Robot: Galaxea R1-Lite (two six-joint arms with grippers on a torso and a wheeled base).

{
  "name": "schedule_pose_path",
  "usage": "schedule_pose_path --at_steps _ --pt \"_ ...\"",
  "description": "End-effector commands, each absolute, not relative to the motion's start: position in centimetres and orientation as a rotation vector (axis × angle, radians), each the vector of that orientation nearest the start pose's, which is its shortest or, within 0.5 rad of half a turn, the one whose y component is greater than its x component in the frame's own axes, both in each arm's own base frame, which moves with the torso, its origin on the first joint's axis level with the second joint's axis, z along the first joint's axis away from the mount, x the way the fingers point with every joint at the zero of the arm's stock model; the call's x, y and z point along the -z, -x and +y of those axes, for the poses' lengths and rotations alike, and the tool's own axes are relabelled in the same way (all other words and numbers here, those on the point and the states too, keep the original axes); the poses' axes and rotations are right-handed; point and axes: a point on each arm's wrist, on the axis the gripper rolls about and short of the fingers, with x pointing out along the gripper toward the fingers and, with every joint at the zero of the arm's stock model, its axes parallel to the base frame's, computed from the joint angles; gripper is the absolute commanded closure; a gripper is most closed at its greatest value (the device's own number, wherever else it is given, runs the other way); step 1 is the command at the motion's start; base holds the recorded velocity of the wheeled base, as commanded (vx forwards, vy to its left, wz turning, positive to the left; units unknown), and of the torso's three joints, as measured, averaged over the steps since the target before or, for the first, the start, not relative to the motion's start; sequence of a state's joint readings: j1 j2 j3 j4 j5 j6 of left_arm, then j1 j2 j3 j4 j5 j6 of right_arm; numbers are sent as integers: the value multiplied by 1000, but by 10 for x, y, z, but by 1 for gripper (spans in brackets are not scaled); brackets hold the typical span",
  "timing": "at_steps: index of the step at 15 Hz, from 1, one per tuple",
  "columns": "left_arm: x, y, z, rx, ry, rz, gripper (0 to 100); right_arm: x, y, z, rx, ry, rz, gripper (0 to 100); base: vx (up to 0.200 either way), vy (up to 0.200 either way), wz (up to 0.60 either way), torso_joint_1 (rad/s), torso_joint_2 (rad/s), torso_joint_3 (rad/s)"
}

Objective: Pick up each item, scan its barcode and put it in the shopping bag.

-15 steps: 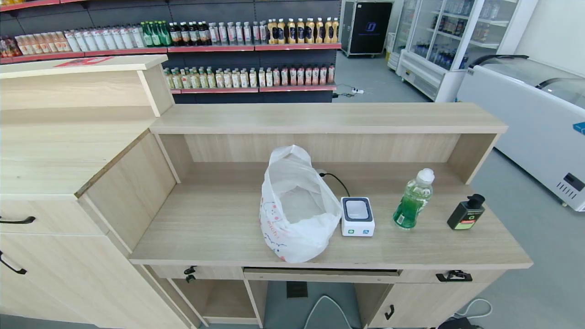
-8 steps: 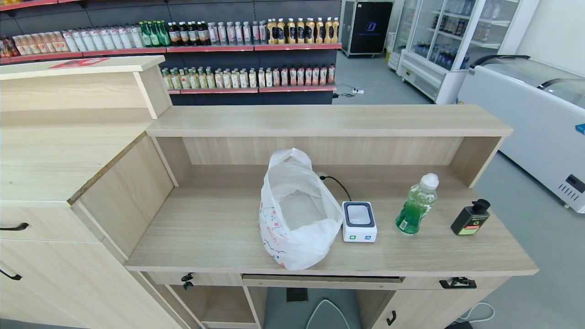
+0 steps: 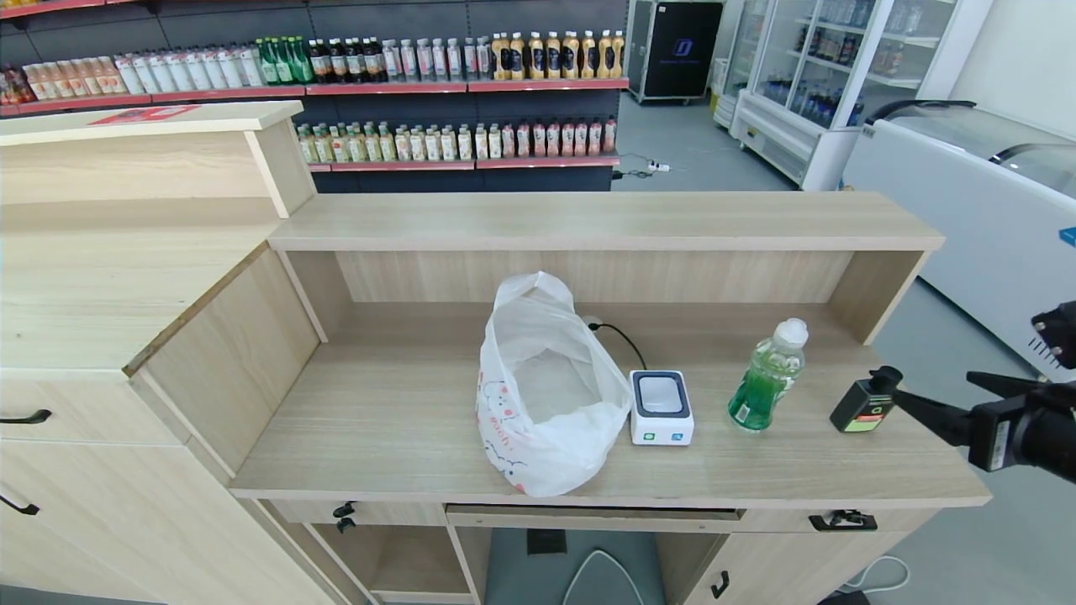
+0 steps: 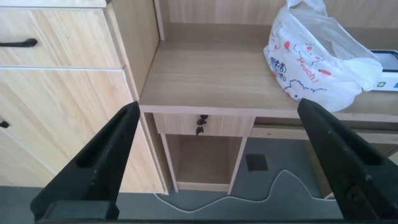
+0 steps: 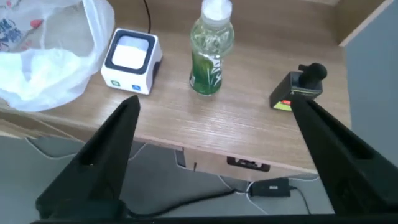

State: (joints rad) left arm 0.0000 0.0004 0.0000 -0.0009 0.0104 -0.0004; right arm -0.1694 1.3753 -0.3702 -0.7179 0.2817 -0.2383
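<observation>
Head, right gripper (image 3: 933, 388): jaws spread, empty, at 3 o'clock of black bottle (image 3: 862, 405); contact unclear.
Head, black bottle: upright on counter (image 3: 403, 420); green bottle (image 3: 765, 378) at its 9 o'clock, scanner (image 3: 661, 407) and bag (image 3: 538, 403) beyond.
Left wrist, left gripper (image 4: 219, 109): jaws spread, empty, well short of bag, well apart from both bottles.
Right wrist, black bottle: ahead of jaws, toward one finger; green bottle nearer mid-gap.
Nearer arm: right, by my judgement.
</observation>
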Motion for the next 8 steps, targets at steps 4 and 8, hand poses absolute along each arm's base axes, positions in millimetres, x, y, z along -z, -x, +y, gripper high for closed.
schedule_pose_path --at_steps 4,8 --pt "-75 23 0 -11 0 0 0 -79 -246 -87 -269 335 418 0 0 0 0 0 0 0" --pt "-76 23 0 -11 0 -2 0 -53 -260 -119 -181 325 419 0 0 0 0 0 0 0"
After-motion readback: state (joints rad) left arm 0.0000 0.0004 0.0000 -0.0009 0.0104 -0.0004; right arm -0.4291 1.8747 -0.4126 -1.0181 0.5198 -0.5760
